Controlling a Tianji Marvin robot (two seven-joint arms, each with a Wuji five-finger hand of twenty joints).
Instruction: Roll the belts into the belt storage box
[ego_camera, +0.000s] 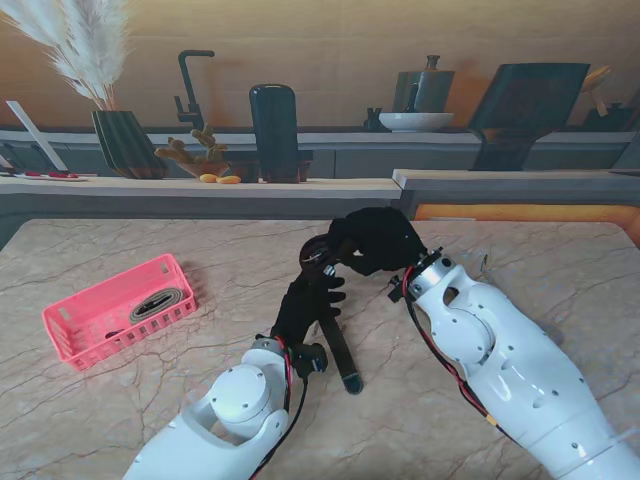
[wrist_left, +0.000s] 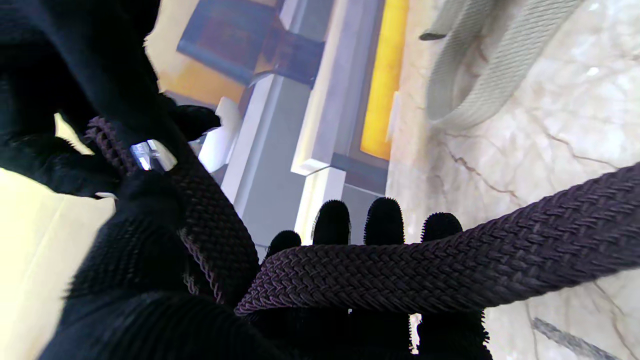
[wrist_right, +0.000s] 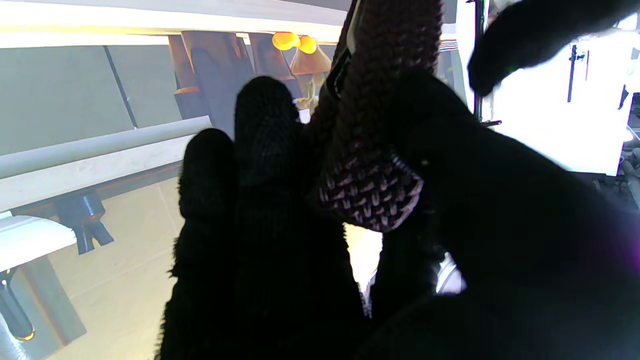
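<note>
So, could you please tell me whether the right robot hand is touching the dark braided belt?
Touching: the right wrist view shows the right robot hand with its fingers wrapped against the dark braided belt.

Counter (ego_camera: 520, 250): beige marble-pattern top with thin dark veins, filling the lower two thirds of the stand view.

On or above it:
- Pink basket (ego_camera: 75, 340), left of centre in the frame, slatted walls, set at an angle; a rolled belt (ego_camera: 155, 303) sits inside at its upper-right end.
- Dark braided belt (ego_camera: 343, 358), lower centre; its free end hangs in the air above the counter, the rest is also off the surface.
- Grey woven belt (wrist_left: 505, 65), looped on the marble, seen in the left wrist view's upper right.
</note>
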